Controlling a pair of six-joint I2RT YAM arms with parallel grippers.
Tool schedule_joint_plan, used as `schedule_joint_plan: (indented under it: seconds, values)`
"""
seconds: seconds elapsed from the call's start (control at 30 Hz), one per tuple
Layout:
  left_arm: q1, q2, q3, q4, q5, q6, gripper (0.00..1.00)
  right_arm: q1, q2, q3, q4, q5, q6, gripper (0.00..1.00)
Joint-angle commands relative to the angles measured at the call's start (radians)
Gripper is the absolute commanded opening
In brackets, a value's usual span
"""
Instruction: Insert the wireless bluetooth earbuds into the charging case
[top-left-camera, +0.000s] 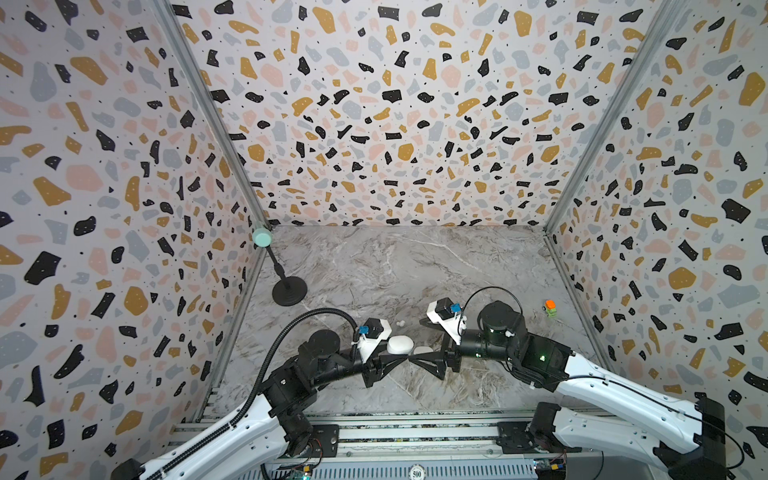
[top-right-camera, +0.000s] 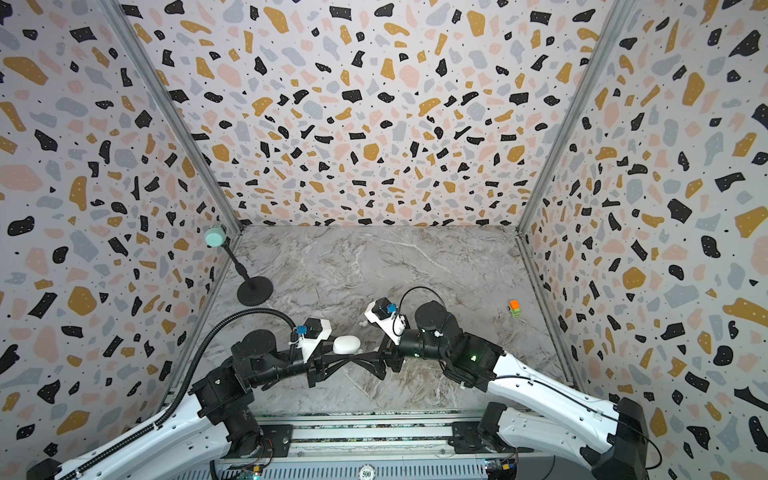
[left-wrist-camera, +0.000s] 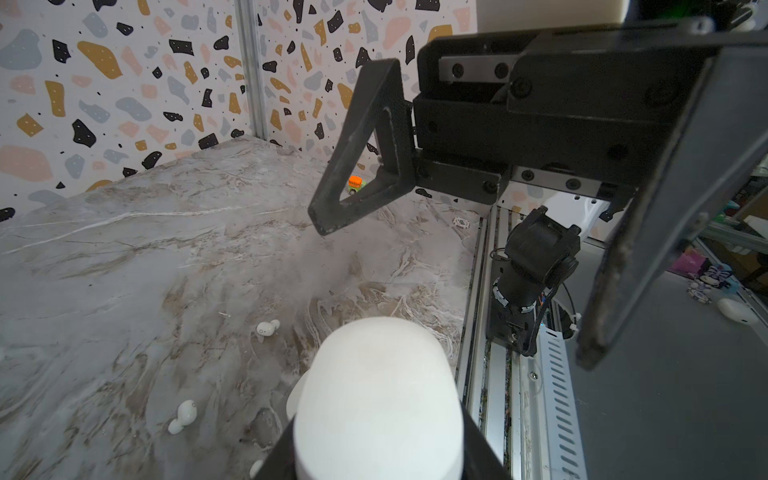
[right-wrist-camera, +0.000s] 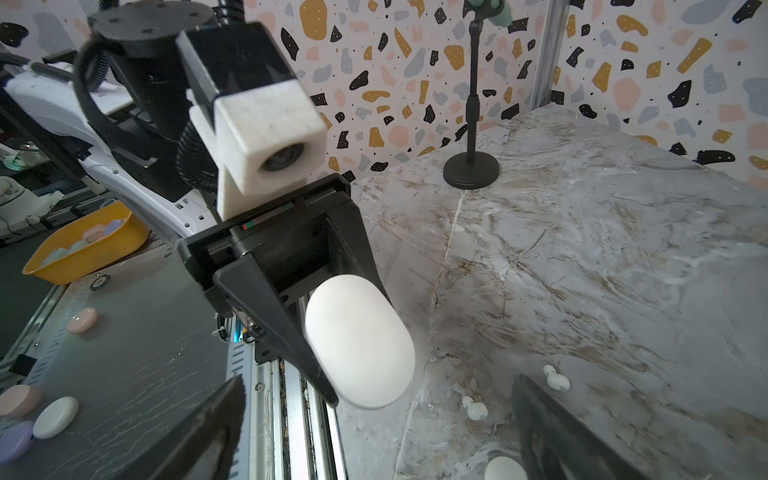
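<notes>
Left end effector (right-wrist-camera: 358, 349): recorded closed on the case (top-left-camera: 400, 344). The white oval was clamped between the two black fingers, with one rounded end projecting past the fingertips. The case was seen as a smooth, shut oval. It was held clear of the surface (top-left-camera: 415, 266).

Right end effector (top-left-camera: 416, 340): recorded fully open, with nothing held. It was pointed toward the left end effector, and in both top views the nearest fingertips of the two were seen almost meeting. The held case was placed just ahead of the spread fingers.

A second case (right-wrist-camera: 505, 469) was noted lying on the surface beneath the right end effector, between its fingers. It was cut off by the frame edge in the right wrist view and untouched by either finger.

Two earbuds (right-wrist-camera: 476, 409) were seen loose on the surface, ahead of the right end effector and near one of its fingertips. They lay apart from each other, and neither was touched. In a top view only one of the earbuds (top-left-camera: 400, 323) was made out, just beyond the held case on the back-wall side.

An orange toy (top-left-camera: 550, 307) was noted well apart, behind and outward of the right end effector. A black stand (top-left-camera: 289, 291) was noted well apart from the left end effector, toward the back corner.
</notes>
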Motion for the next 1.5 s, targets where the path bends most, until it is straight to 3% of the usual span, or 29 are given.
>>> schedule_joint_plan:
  seconds: [0.0, 0.27, 0.7, 1.47]
  values:
    - [0.002, -0.008, 0.011, 0.069, -0.002, -0.015, 0.0, 0.024, 0.003, 0.067, -0.069, 0.08, -0.037, 1.0]
    - [0.001, -0.023, -0.003, 0.075, 0.006, -0.027, 0.0, 0.039, 0.015, 0.097, -0.131, 0.138, -0.066, 1.0]
    - [0.001, -0.041, -0.028, 0.105, 0.085, -0.02, 0.0, 0.049, 0.042, 0.097, -0.124, 0.148, -0.068, 0.99]
    - [-0.011, -0.035, -0.044, 0.121, 0.113, -0.016, 0.0, 0.051, 0.042, 0.102, -0.114, 0.254, -0.059, 0.99]
